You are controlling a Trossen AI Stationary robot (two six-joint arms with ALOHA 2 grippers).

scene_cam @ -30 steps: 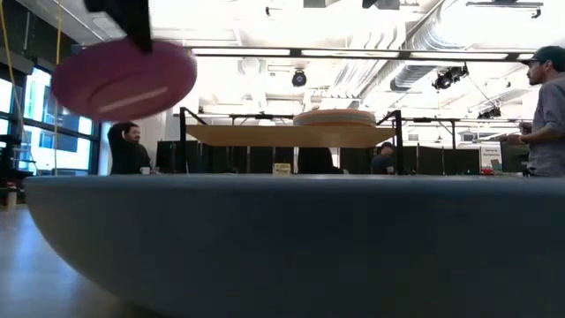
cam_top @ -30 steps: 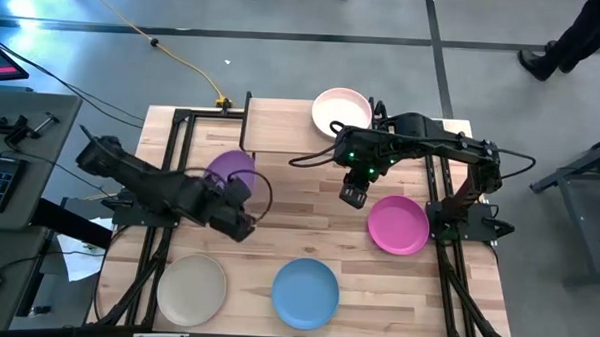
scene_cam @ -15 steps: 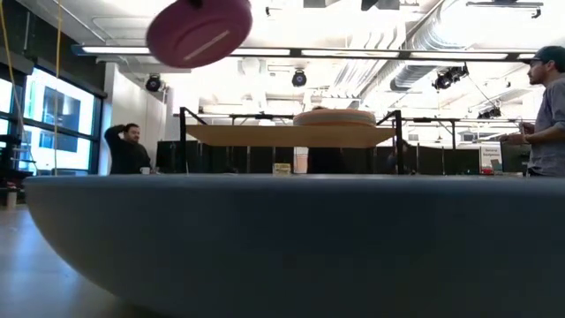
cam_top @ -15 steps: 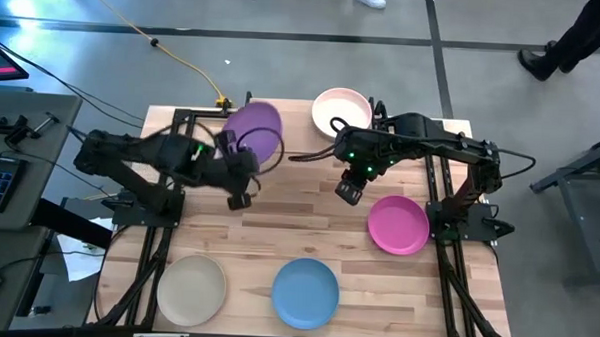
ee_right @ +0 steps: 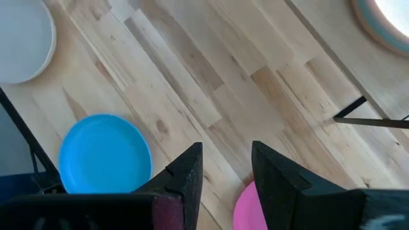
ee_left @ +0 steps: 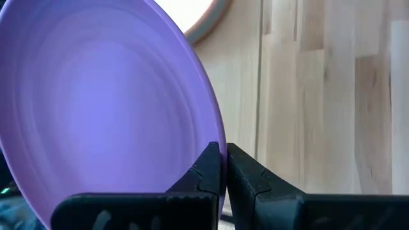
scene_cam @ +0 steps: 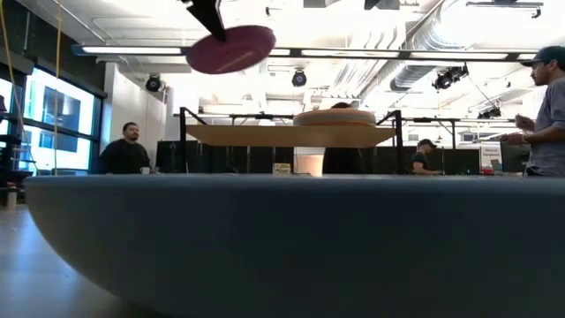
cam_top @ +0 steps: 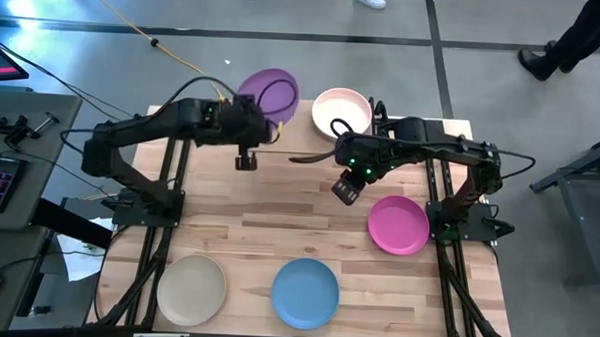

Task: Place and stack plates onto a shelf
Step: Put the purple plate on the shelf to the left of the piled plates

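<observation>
The purple plate (cam_top: 269, 92) is clamped at its rim between the fingers of the left hand (ee_left: 223, 172), which are pressed together on it. It is carried in the air above the left end of the shelf (cam_top: 281, 126), clear of the shelf top and tilted. In the low view the purple plate (scene_cam: 231, 49) hangs above the left end of the shelf (scene_cam: 287, 135).

A pale pink plate (cam_top: 341, 112) lies flat on the right end of the shelf top, just beside the carried plate.

The right hand (cam_top: 345, 189) hovers over the worktop (cam_top: 278, 228) in front of the shelf, fingers apart and holding nothing. The magenta plate (cam_top: 397, 224) lies just to its right.

The blue plate (cam_top: 305, 292) and a beige plate (cam_top: 191, 289) lie flat near the front edge of the worktop, well apart from the shelf. No plate on the worktop is stacked on another.
</observation>
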